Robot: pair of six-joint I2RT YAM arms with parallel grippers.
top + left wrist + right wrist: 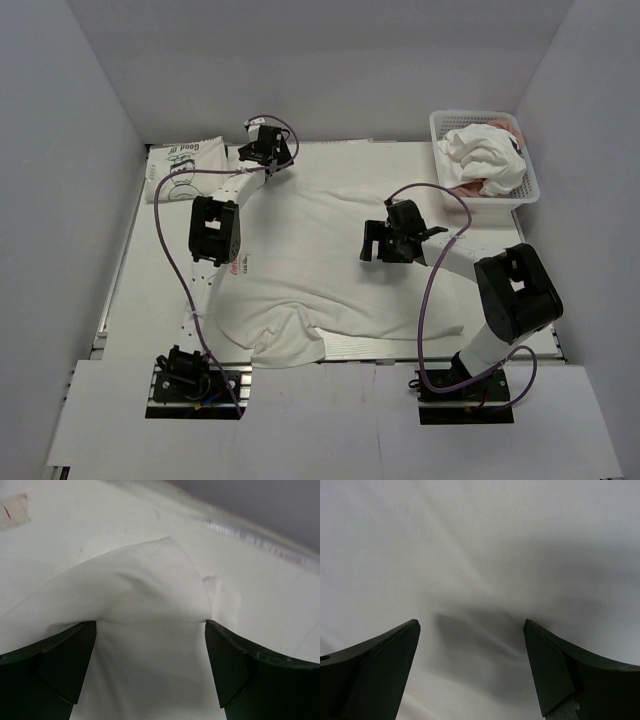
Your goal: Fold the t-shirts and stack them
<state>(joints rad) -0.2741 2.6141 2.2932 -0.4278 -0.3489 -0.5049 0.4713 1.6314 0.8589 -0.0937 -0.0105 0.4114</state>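
Observation:
A large white t-shirt (320, 255) lies spread over the table, with its near hem bunched at the front edge. My left gripper (265, 145) is at the shirt's far left corner. In the left wrist view its jaws (150, 630) stand wide open, and a raised corner of white cloth (150, 590) lies between them, ungripped. My right gripper (377, 245) hovers over the shirt's right middle, open, with plain white cloth (470, 555) below the open jaws (472, 625). A folded t-shirt with black lettering (187, 168) lies at the back left.
A white lattice basket (470, 116) stands at the back right, holding a crumpled white shirt (487, 155) and pink cloth (468, 190). Grey walls close in the table on three sides. A bit of tape (12, 510) is stuck to the table surface.

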